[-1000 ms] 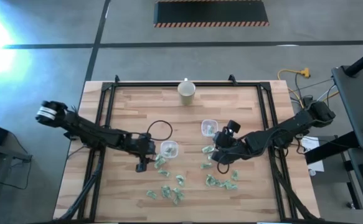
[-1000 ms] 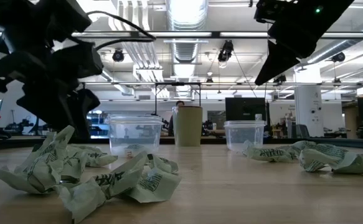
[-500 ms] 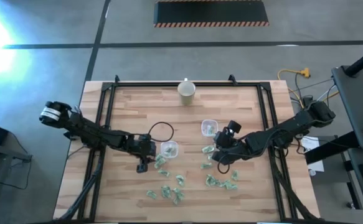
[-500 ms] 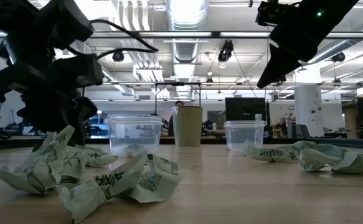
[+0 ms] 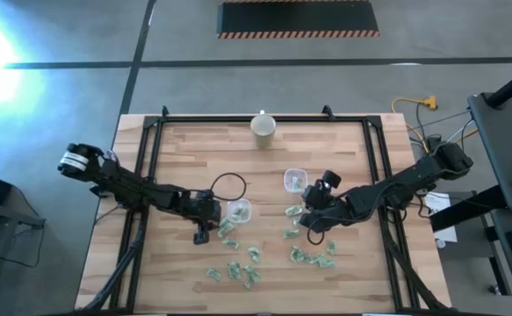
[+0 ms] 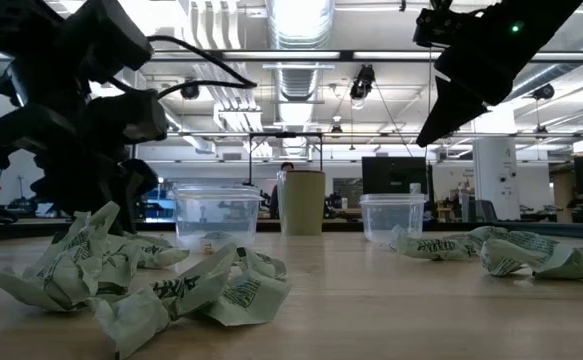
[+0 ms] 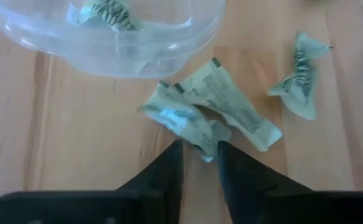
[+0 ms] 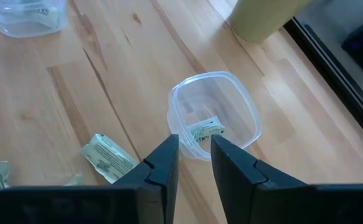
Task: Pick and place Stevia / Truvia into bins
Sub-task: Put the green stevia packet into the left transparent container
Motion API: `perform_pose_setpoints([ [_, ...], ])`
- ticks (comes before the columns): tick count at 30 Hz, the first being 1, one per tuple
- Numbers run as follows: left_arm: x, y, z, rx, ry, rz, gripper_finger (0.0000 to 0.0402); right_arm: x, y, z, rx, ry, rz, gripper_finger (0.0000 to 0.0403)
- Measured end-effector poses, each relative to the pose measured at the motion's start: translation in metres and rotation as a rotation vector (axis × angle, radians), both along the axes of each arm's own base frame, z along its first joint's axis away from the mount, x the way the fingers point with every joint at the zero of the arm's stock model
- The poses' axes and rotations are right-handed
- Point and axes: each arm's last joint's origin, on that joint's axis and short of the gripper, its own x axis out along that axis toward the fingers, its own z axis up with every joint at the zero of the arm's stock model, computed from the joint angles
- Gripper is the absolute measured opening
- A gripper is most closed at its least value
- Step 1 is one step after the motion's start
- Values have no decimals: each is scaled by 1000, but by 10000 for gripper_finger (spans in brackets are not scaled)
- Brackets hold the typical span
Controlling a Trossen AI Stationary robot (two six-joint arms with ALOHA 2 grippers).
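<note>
step in hand: pickup on the left, drop-off on the right, judged from how things lie.
left gripper (image 7: 198, 163): low over the light wooden slatted table (image 5: 185, 149), dark fingers narrowed onto the edge of a crumpled pale green and white paper stevia packet (image 7: 182, 121); nipped but not lifted, packet lying flat on the wood just beside the near clear plastic square bin (image 7: 137, 37).
right gripper (image 8: 193, 163): held above the table, pointed at the far clear plastic square bin (image 8: 215, 115); fingers a slim gap apart, nothing seen between them.
next move, left: by the look of it, a firmer pinch, a lift, then a short carry over the rim just beside; thin paper likely to slip or drag a neighbouring packet (image 7: 234, 102) along.
next move, right: likely a swing back to the loose packets (image 5: 313, 254) near the table's front edge, one flat packet (image 8: 109, 158) lying close by the bin.
near bin contents: at least one crumpled green packet (image 7: 109, 12) against the wall; rest hard to make out.
far bin contents: one packet (image 8: 205, 130) on the floor of it, otherwise bare.
loose packets (image 5: 238, 268): most of the lot scattered on the wood in front of both bins, well short of sorted.
also on table: cream round cup (image 5: 263, 128) at the far edge, black cable loop (image 5: 227, 184) beside the near bin.
</note>
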Motion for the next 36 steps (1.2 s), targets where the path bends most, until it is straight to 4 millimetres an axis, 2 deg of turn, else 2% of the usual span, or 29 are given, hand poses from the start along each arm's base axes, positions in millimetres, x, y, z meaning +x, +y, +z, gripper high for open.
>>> perform_pose_setpoints([
  [4,-1,0,2,5,-6,-8,19,-3,-1,-5,4,4,-16,81],
  [6,-1,0,4,5,-10,-10,6,-4,-2,-7,7,6,-24,83],
  [10,-6,1,8,8,-5,-8,6,-6,-3,-11,14,5,-44,86],
  [17,-29,11,27,108,43,98,1,-7,-2,-12,19,2,-51,80],
  [22,-33,15,55,179,-121,122,0,-8,-2,-13,21,1,-50,75],
  [25,-30,15,68,212,-251,78,0,-8,-1,-13,22,0,-51,75],
  [28,-24,13,72,248,-323,32,0,-7,-1,-13,25,-7,-51,78],
  [36,4,8,55,325,-345,-39,0,-6,-1,-12,31,-22,-51,74],
])
